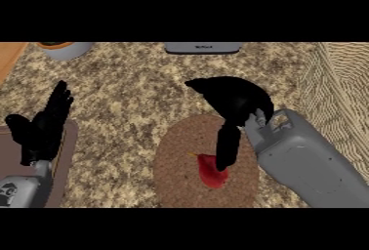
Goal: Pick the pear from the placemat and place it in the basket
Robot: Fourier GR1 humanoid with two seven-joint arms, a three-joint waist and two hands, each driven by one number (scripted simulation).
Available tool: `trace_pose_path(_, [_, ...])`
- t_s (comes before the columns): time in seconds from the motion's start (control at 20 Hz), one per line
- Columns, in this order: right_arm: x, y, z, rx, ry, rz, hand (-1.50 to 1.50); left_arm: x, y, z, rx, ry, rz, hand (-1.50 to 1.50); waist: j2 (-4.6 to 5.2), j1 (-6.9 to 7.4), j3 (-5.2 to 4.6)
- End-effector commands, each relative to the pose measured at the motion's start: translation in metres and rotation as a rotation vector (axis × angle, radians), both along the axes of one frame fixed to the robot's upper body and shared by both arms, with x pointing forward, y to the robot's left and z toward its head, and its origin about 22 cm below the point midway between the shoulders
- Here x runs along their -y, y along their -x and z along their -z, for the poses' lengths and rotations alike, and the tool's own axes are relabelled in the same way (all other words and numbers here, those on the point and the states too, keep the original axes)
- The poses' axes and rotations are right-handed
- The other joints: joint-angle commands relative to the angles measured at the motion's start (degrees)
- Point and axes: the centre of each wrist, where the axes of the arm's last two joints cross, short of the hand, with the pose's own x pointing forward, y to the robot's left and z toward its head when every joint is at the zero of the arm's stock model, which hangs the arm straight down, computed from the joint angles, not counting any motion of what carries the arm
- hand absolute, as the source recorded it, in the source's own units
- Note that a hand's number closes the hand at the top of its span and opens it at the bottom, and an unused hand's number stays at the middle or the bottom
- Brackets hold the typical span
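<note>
A red pear lies on the brown oval placemat at the lower middle of the head view. My right hand hovers over the placemat's far end, fingers curled downward, and its thumb reaches down to touch or overlap the pear's right side. Nothing is held in that hand. The woven basket fills the right edge. My left hand rests open at the left, fingers pointing up.
A dark brown mat lies under my left forearm. A grey bowl with an orange inside and a grey appliance stand along the far edge. The speckled counter spreads between the hands.
</note>
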Motion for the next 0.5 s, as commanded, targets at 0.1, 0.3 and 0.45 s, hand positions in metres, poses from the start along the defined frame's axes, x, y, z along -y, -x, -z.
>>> trace_pose_path(0.1, [-0.016, 0.021, 0.023, -0.009, 0.025, 0.099, -1.5, -0.007, -0.011, -0.011, 0.006, 0.01, 0.002, 0.0, 0.37, 0.57, 0.05])
trace_pose_path(0.3, [0.003, 0.01, 0.042, -0.027, 0.013, 0.097, -1.5, 0.007, -0.003, -0.024, 0.019, 0.002, 0.008, 0.0, 0.38, 1.06, 0.09])
trace_pose_path(0.45, [0.013, 0.028, 0.059, -0.032, -0.001, 0.092, -1.5, -0.004, -0.016, -0.016, 0.011, -0.007, 0.013, 0.0, 0.42, 0.58, 0.07])
